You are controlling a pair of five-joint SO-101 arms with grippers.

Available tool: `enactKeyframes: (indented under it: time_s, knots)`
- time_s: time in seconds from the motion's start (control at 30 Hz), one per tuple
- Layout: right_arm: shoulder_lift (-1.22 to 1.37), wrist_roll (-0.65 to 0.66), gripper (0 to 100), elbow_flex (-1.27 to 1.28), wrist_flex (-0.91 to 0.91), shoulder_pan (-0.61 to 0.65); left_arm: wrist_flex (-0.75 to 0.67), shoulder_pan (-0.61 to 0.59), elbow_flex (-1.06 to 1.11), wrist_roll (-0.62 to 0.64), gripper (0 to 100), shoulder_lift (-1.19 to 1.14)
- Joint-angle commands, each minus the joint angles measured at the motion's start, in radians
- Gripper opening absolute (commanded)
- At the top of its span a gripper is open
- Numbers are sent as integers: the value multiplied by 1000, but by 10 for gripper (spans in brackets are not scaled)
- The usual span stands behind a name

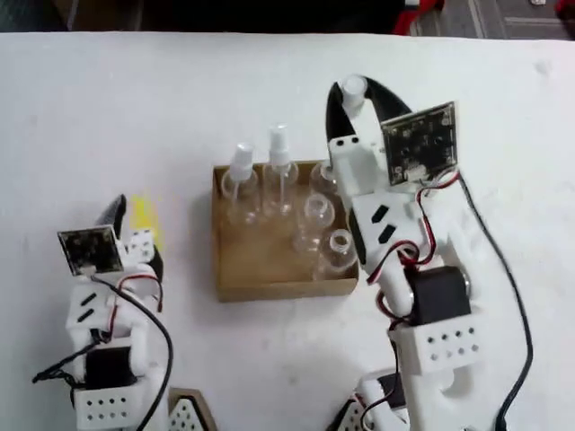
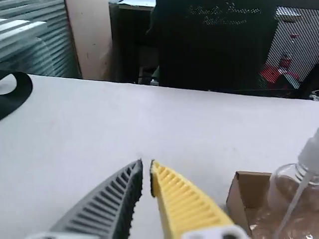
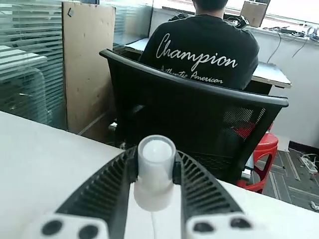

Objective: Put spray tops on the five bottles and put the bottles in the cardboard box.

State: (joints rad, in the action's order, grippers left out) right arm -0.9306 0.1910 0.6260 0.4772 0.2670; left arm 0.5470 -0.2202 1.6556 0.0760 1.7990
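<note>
Five bottles [image 1: 314,215] stood in the cardboard box [image 1: 235,269], two topped, three open. The right gripper [image 3: 155,153] had its fingers clamped on a spray top [image 3: 156,172]; the left gripper [image 2: 146,169] had its fingers together.

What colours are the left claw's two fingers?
The left claw has one grey finger and one yellow; left wrist view shows it best.

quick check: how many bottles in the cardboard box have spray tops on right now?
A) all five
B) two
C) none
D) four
B: in the cardboard box, two capped bottles stand beside three open bottles with bare necks, and the right gripper holds one more spray top.
</note>
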Motion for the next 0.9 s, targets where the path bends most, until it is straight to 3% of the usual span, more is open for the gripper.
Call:
enactKeyframes:
  time_s: [0.0, 0.87]
  knots:
    - [-1, 18, 15, 23, -82, -15, -29, -79, -6, -14, 28, 8]
    - [1, 12, 15, 138, -96, 30, -40, -82, 32, -23, 24, 8]
